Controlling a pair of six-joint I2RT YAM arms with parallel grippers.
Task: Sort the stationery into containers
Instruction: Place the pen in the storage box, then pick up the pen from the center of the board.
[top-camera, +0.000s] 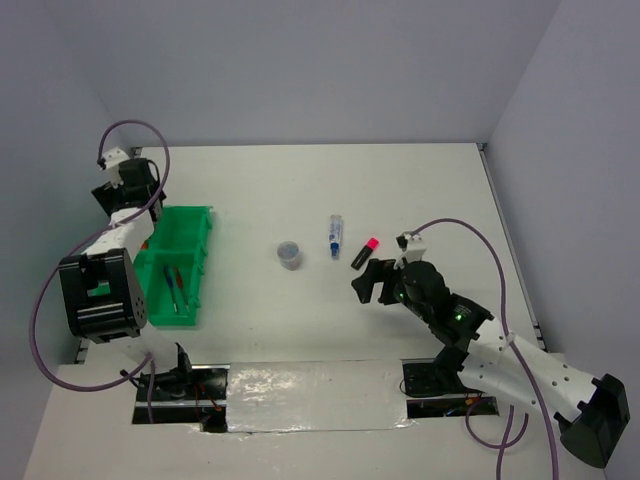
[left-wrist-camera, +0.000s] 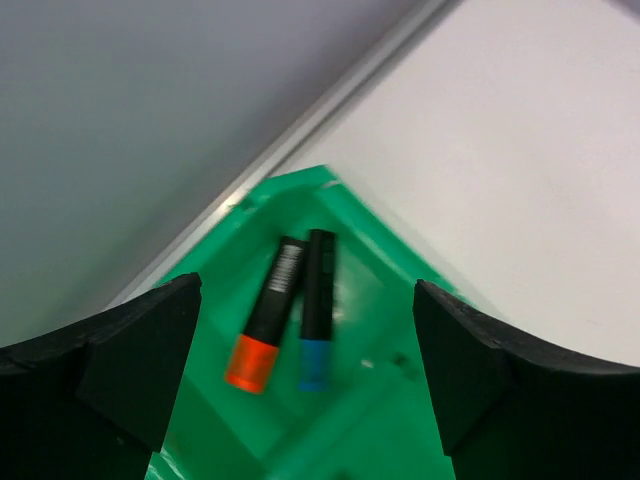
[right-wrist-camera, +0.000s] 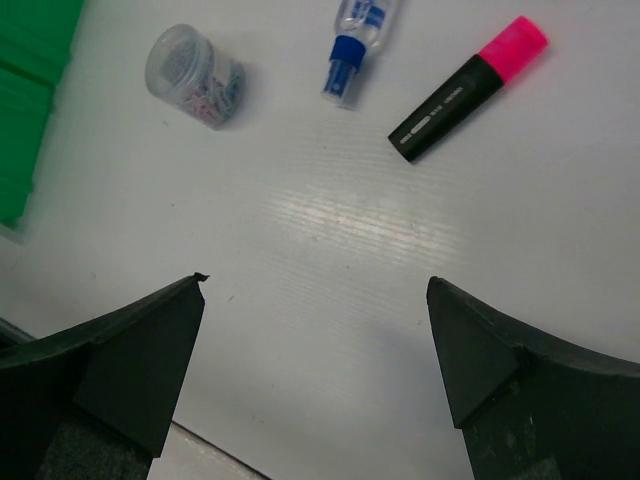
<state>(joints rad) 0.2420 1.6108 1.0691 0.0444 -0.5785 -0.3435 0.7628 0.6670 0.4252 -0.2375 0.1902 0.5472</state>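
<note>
The green tray (top-camera: 190, 232) stands at the left. My left gripper (top-camera: 128, 190) is open above its far end; the left wrist view shows the tray (left-wrist-camera: 400, 420) with an orange-black highlighter (left-wrist-camera: 266, 316) and a blue-capped marker (left-wrist-camera: 317, 310) lying in it. Thin red and blue pens (top-camera: 173, 288) lie in a near compartment. My right gripper (top-camera: 372, 282) is open and empty, just short of the pink-black highlighter (top-camera: 364, 252), which also shows in the right wrist view (right-wrist-camera: 468, 88). A blue-capped clear tube (top-camera: 335, 236) (right-wrist-camera: 355, 45) lies beside it.
A small round clear jar of clips (top-camera: 290, 254) (right-wrist-camera: 194, 77) stands mid-table, between tray and tube. The walls close in at the left and back; the table's right edge (top-camera: 510, 240) runs past the right arm.
</note>
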